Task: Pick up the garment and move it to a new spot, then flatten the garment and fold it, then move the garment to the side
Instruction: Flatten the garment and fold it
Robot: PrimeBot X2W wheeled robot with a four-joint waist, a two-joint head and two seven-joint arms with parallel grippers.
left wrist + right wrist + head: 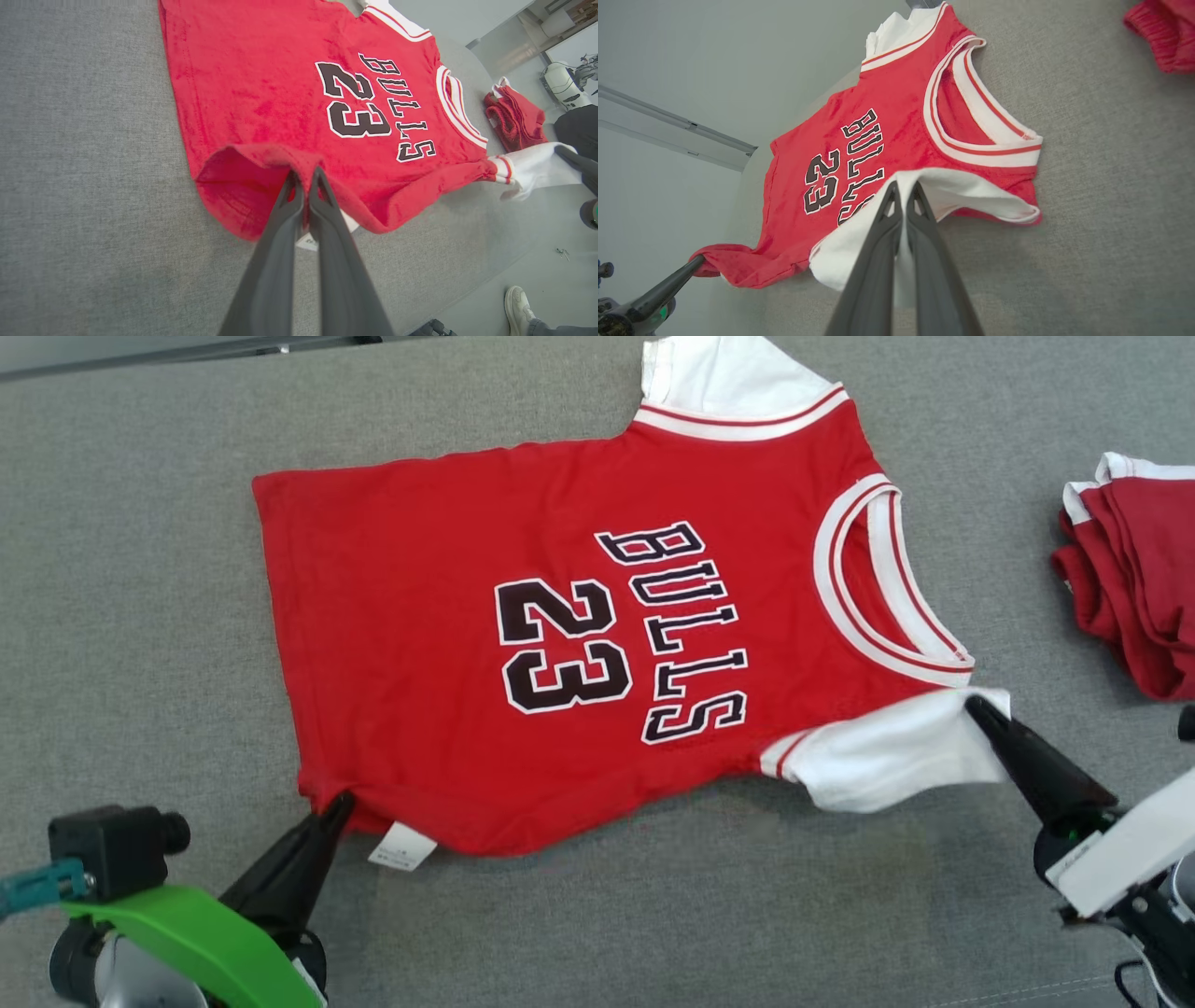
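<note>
The garment (420, 616) lies flat on the desk (131, 616) (not yet folded); the left end effector (338, 805) pinches its hem corner (317, 782), the right end effector (976, 707) its white sleeve (887, 756); folding and side placement remain

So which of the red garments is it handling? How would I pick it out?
Look at the grey fabric-covered table. Spread open across its middle lies a red jersey with white sleeves. Unlike the folded red pile at the right edge, it shows black BULLS 23 lettering.
</note>
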